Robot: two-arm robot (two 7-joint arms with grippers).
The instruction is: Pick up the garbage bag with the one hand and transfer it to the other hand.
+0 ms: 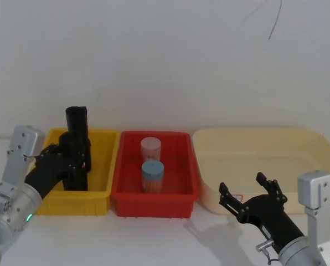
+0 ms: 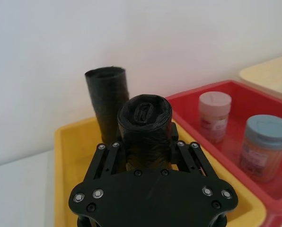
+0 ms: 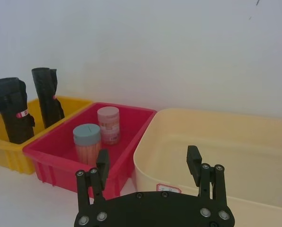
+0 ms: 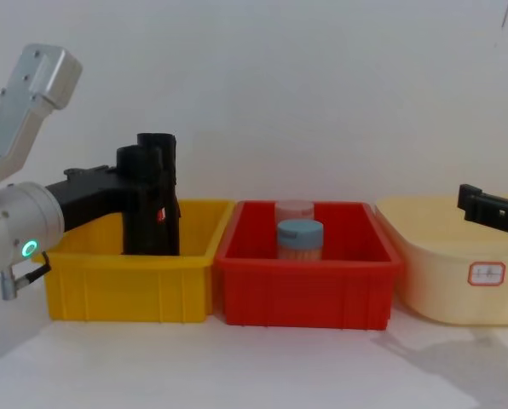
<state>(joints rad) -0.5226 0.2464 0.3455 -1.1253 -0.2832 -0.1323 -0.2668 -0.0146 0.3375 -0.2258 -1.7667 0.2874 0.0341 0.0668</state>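
From the head view, the garbage bag (image 1: pixel 76 180) is standing upright in the yellow bin (image 1: pixel 101 194), a matte black roll with a small red-orange patch (image 1: pixel 86 164) on its side, just in front of a taller twin roll (image 1: pixel 76 119). The left tool (image 1: pixel 75 158) is reaching in from the robot's left and is closing on the bag near its top. The right tool (image 1: pixel 252 194) is hovering above the bench (image 1: pixel 154 238) in front of the cream tub (image 1: pixel 298 133), its fingers spread and holding nothing. Two jars are sitting in the red bin (image 1: pixel 154 202) between the yellow bin and the tub. In the left wrist view, the bag (image 2: pixel 145 125) is showing its crinkled, rolled top, and the fingers (image 2: pixel 105 161) of the left tool (image 2: pixel 145 146) are closing on both of its sides, with the twin roll (image 2: pixel 108 99) just behind. In the right wrist view, the right tool (image 3: pixel 148 163) is gaping wide, and well beyond it the bag (image 3: pixel 11 118) is showing its red patch (image 3: pixel 22 113) beside the twin roll (image 3: pixel 47 97). From the chest view, the left tool (image 4: pixel 139 203) is closing on the bag (image 4: pixel 152 234), whose base is hiding behind the bin wall, while the right tool (image 4: pixel 476 204) is entering from the right edge.
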